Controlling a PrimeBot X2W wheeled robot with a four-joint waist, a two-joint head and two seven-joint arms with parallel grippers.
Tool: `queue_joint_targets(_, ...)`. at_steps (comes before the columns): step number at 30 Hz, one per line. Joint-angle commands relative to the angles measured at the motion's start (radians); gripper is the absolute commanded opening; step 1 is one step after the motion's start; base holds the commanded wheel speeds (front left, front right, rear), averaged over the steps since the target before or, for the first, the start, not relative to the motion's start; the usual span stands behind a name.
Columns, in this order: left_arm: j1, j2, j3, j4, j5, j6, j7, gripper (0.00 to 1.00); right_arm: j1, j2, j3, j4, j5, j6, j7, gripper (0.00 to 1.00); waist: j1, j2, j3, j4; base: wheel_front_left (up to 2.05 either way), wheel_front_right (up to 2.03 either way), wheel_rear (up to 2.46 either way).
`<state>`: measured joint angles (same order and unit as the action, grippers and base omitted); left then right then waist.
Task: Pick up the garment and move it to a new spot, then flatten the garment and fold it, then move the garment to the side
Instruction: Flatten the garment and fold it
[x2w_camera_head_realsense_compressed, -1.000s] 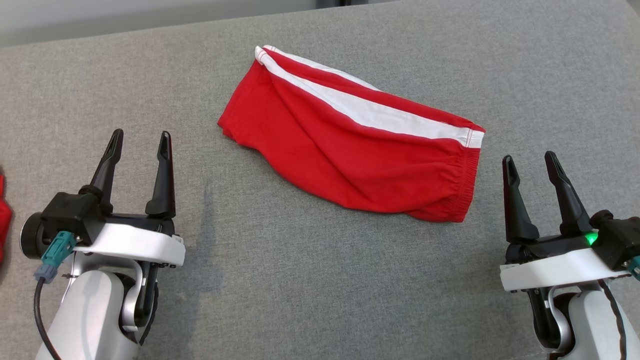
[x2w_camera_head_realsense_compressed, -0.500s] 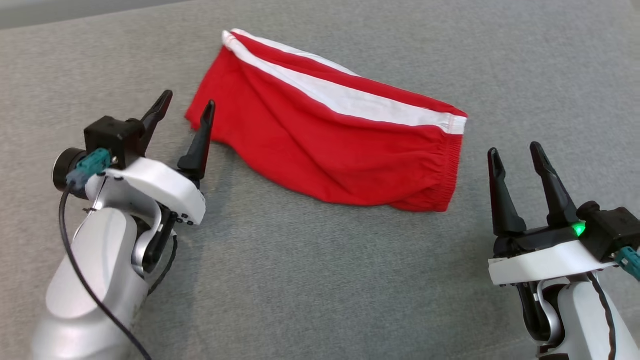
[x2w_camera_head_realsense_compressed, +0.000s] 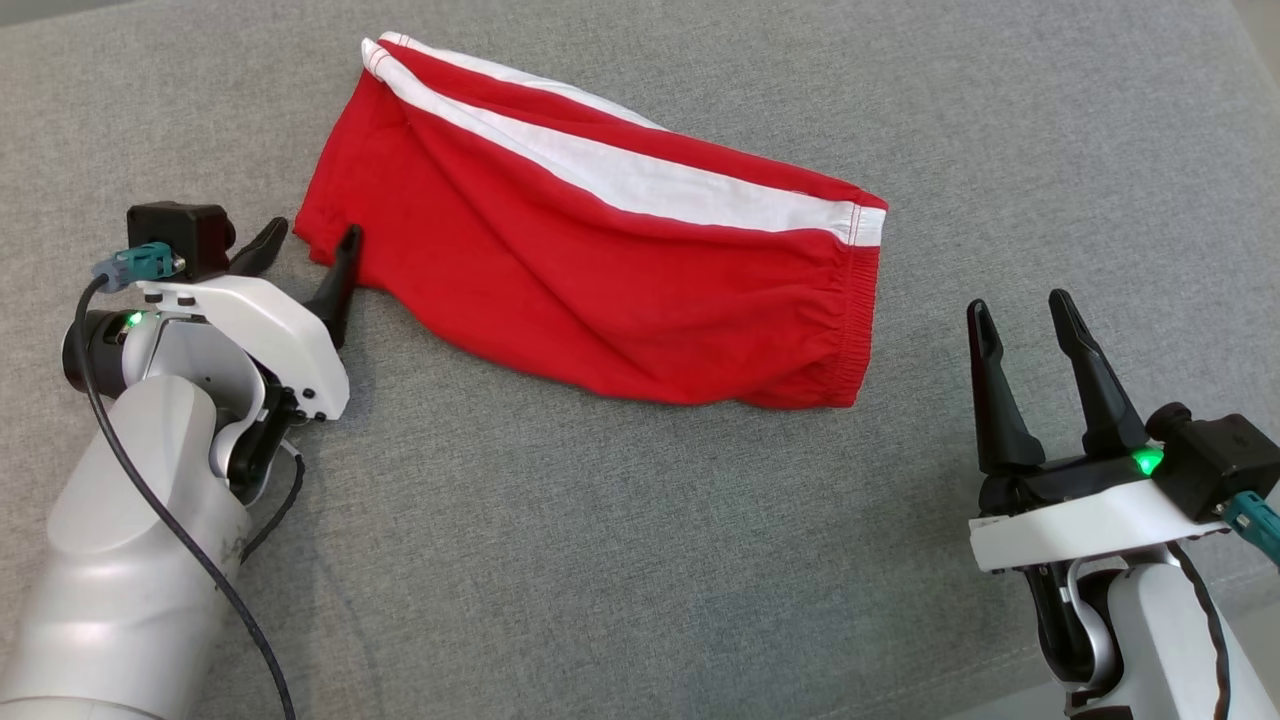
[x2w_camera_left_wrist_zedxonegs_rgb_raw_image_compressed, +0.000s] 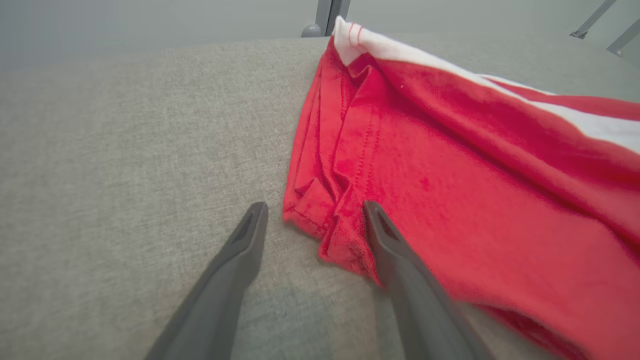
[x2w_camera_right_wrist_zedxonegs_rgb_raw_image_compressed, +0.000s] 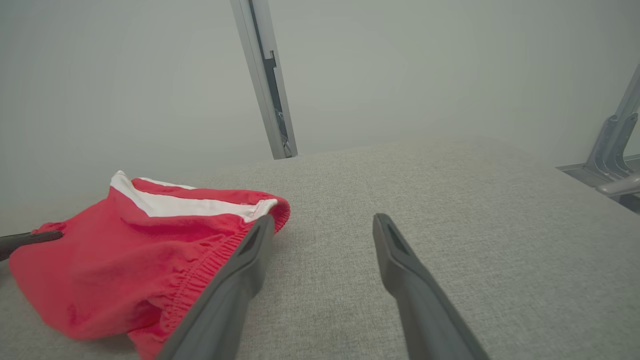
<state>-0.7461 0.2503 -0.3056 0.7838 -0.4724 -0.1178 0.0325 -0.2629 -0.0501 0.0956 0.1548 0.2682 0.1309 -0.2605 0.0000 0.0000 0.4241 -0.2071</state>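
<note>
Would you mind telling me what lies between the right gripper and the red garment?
Just a bare stretch of the grey cloth surface separates the right gripper from the garment, as the head view shows.

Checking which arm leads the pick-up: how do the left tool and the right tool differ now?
The left tool straddles the hem corner of the garment; the right tool stands clear of the waistband end, over bare grey surface. The left tool lies far forward, tipped low toward the garment; the right tool sits back, pointing up the head view. Both are open and hold nothing.
</note>
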Motion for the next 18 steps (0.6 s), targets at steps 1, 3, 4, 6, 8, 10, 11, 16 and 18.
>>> queue_joint_targets(1,-0.006,0.000,-0.009,0.025,-0.013,-0.006,0.011,0.49,-0.015,-0.002,-0.001,0.003,0.007,0.000,-0.005,1.00,0.0000,0.0000,0.002,0.001,0.00,0.00,0.00)
queue_joint_targets(3,-0.015,0.000,-0.019,0.042,-0.026,-0.010,0.001,0.00,-0.017,-0.002,0.002,0.003,0.012,0.000,-0.005,1.00,0.0000,0.0000,0.003,0.001,0.00,0.00,0.00)
queue_joint_targets(4,-0.017,0.000,-0.026,0.052,-0.035,-0.012,0.000,0.00,-0.017,-0.002,0.004,0.004,0.014,0.000,-0.005,1.00,0.0000,0.0000,0.002,0.001,0.00,0.00,0.00)
queue_joint_targets(6,-0.023,0.004,-0.036,0.062,-0.051,-0.010,-0.011,0.00,-0.016,-0.003,0.005,0.004,0.015,0.000,-0.005,1.00,0.0000,0.0000,0.002,0.003,0.00,0.00,0.00)
queue_joint_targets(8,-0.020,0.006,-0.047,0.060,-0.068,-0.011,-0.034,0.00,-0.013,-0.003,0.002,0.003,0.017,0.000,-0.005,1.00,0.0000,0.0000,0.000,0.008,0.00,0.00,0.00)
queue_joint_targets(10,-0.004,0.013,-0.048,0.051,-0.085,-0.012,-0.071,0.00,-0.010,-0.003,-0.004,0.005,0.016,0.000,-0.005,1.00,0.0000,0.0000,-0.003,0.013,0.00,0.00,0.00)
queue_joint_targets(11,0.007,0.013,-0.046,0.044,-0.093,-0.012,-0.090,0.00,-0.007,-0.003,-0.009,0.006,0.014,0.000,-0.005,1.00,0.0000,0.0000,-0.005,0.018,0.00,0.00,0.00)
queue_joint_targets(16,0.092,0.000,-0.037,-0.017,-0.117,-0.009,-0.186,0.00,0.004,-0.003,-0.033,0.010,0.002,0.000,-0.005,1.00,0.0000,0.0000,-0.023,0.063,0.00,0.00,0.00)
queue_joint_targets(18,0.141,-0.010,-0.037,-0.057,-0.118,0.002,-0.213,0.00,0.009,-0.003,-0.042,0.014,-0.007,0.000,-0.005,1.00,0.0000,0.0000,-0.034,0.086,0.00,0.00,0.00)
